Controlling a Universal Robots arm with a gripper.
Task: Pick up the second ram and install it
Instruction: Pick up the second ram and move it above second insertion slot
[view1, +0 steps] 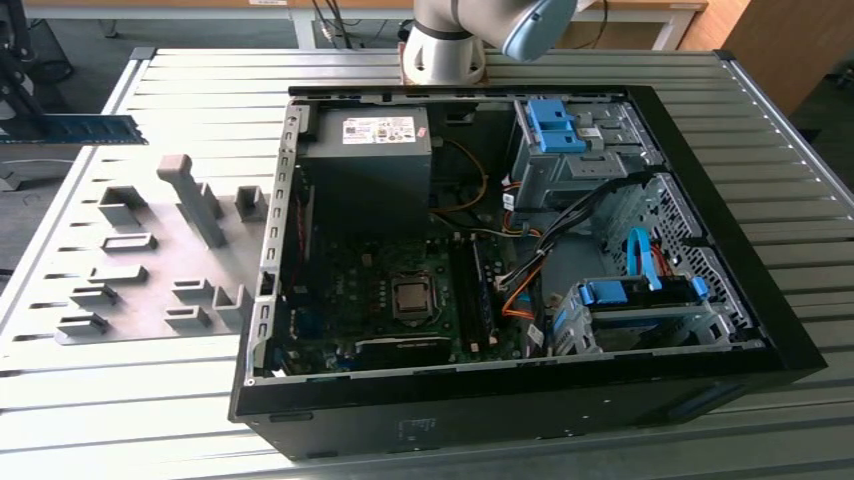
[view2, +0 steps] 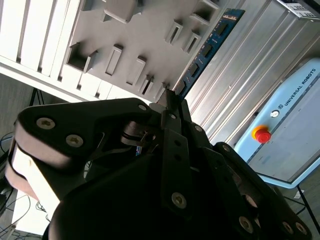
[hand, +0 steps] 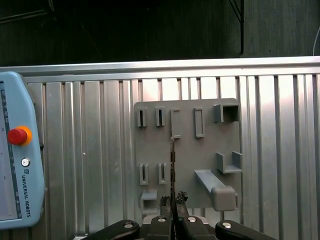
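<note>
While my pincer (view2: 172, 99) is clamped partway along the second ram (view2: 207, 50), the strip runs straight out from btwn my fingertips (hand: 164, 201). Its long axis is level, crosswise to them.

Second wrist view: blue-green flat face w/ a row of black chips shows, the ram reaching out past the gray holder plate (view2: 125, 30) and across the table (view2: 240, 75) slats.

First wrist view: second ram (hand: 173, 165) comes edge-on, a thin dark line from my fingertips out over the plate. Teach pendant (hand: 17, 165) w/ red button (hand: 16, 135) sits off to one side of the plate.

Exterior view: second ram (view1: 78, 130) shows at the far left of the scene. Long axis is approx. level, along the exterior view's left-right, flat face twd that camera. Visible end points to the exterior view's right; other end is cut by the picture edge. It's apart from the plate. It's well apart from the open PC case (view1: 534, 420) and the mobo (view1: 360, 290) inside, both to the exterior view's right. Arm base (view1: 447, 50) stands at the table's far side, behind the case.
</note>
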